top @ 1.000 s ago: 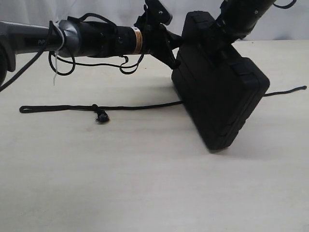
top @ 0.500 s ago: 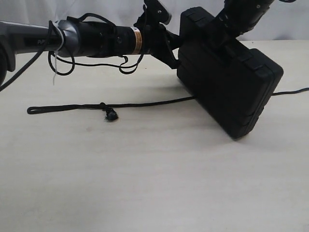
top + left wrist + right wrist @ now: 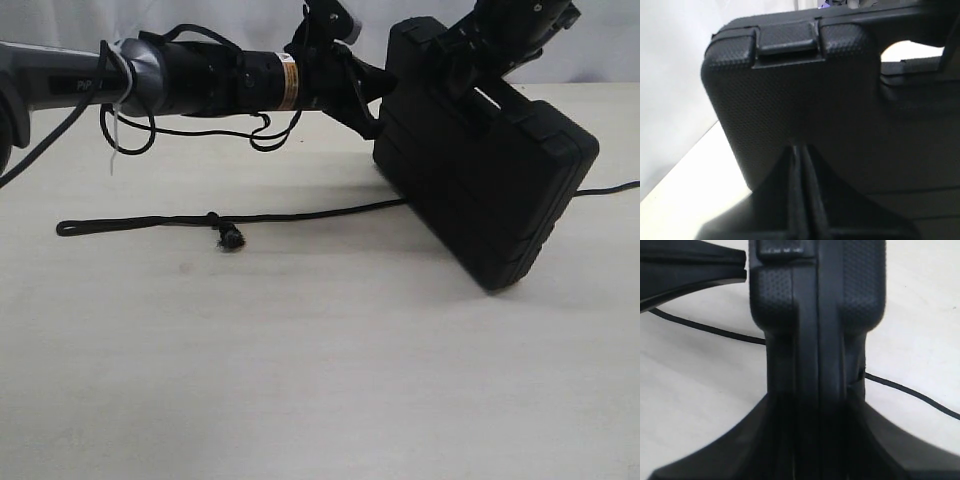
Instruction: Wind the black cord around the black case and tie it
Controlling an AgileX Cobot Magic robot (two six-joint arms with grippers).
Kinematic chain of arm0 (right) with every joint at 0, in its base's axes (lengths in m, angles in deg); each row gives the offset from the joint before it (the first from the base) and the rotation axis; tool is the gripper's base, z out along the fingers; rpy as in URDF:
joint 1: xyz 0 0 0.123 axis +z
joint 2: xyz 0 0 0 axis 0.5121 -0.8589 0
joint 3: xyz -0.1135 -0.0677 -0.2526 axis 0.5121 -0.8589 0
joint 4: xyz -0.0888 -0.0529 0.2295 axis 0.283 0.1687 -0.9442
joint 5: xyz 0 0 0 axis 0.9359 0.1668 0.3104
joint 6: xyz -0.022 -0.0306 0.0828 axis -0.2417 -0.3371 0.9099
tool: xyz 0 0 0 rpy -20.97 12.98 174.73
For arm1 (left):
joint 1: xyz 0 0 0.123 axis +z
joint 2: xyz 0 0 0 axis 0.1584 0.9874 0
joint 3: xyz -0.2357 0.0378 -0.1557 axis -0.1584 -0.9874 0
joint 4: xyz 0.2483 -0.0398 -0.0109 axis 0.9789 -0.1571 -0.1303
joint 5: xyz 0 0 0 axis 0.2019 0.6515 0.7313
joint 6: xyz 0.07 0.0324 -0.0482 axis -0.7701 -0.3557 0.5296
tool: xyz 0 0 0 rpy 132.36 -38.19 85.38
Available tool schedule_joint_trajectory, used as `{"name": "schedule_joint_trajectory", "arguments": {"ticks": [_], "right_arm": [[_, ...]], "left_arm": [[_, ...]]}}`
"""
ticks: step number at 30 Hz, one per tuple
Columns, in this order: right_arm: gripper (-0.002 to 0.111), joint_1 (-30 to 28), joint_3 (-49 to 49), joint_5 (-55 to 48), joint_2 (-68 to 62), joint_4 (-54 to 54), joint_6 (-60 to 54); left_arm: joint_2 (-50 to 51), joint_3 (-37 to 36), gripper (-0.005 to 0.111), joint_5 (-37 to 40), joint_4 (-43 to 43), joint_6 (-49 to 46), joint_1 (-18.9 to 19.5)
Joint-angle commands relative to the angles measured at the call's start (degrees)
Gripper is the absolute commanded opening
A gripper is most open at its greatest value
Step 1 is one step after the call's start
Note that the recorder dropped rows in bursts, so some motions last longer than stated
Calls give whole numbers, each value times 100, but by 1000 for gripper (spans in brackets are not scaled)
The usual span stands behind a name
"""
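Observation:
The black case (image 3: 485, 180) hangs tilted, its lower corner close to the table. My right gripper (image 3: 470, 65) comes from above and is partly open around its handle edge; in the right wrist view the fingers straddle the case (image 3: 817, 315) at the gripper (image 3: 815, 400). My left gripper (image 3: 372, 112) is shut, tips against the case's left side, seen as case (image 3: 805, 90) and gripper (image 3: 801, 150). The black cord (image 3: 300, 215) lies on the table behind the case, with its looped end (image 3: 65, 228) and frayed knot (image 3: 232, 240) to the left. It comes out again on the right, cord (image 3: 705, 327).
The pale table (image 3: 300, 380) stretches wide in front of the case. The left arm (image 3: 180, 80) reaches across above the cord, its smooth cables (image 3: 130, 135) hanging below it. A white backdrop (image 3: 220, 20) closes the far side.
The case has risen and shifted right with both grippers. The cord was dragged a little to the right, loop end and knot included. In the last half second almost nothing moved.

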Motion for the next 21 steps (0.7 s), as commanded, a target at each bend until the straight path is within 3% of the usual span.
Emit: {"name": "schedule_joint_trajectory", "arguments": {"ticks": [1,21], "right_arm": [[37,-1,23,23,14,26,23],[37,-1,315,23,14,377,24]], "left_arm": [[-48,12,0,-81,-38,103,-15],[-48,12,0,-67,164,117,-15]]}}
